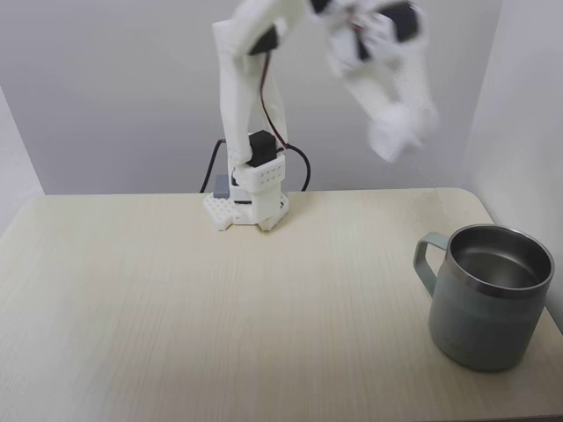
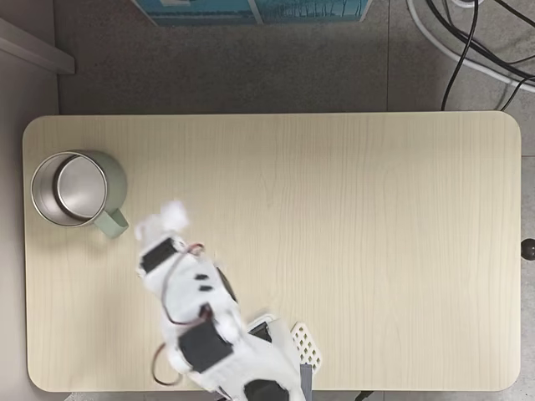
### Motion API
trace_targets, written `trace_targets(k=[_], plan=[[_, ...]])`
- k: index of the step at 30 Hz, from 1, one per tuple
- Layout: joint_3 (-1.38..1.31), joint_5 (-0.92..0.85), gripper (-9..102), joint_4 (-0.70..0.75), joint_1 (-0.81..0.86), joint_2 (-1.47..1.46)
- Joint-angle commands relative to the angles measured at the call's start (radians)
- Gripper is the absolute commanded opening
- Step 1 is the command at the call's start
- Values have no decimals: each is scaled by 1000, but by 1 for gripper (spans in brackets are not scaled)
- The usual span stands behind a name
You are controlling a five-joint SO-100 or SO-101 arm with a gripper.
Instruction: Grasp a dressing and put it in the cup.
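The grey-green metal cup [image 1: 486, 303] stands upright at the right of the table, its handle [image 1: 428, 264] pointing left. From above, the cup [image 2: 111, 180] sits at the table's left end, and its shiny inside looks empty. My white gripper [image 1: 400, 134] hangs high in the air, up and left of the cup, smeared by motion blur. Seen from above, the gripper [image 2: 165, 221] is just right of the cup's handle [image 2: 112, 222]. A blurred white lump sits at its tip. I cannot make out the dressing as a separate thing, and none lies on the table.
The arm's base [image 1: 249, 200] is fixed at the back middle of the light wooden table [image 1: 220, 316]. A grey wall stands close behind and at the right. Cables [image 2: 468, 42] lie on the floor beyond the table.
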Motion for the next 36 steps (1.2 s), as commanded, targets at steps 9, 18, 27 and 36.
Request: trace_targets(k=[9,18,27,36], plan=[[316,84,0,-40,-126,426],[328,80,0,-61,-120,453],[342,86,0,-78,-124,509],[362,91,3,-74,-132,529]])
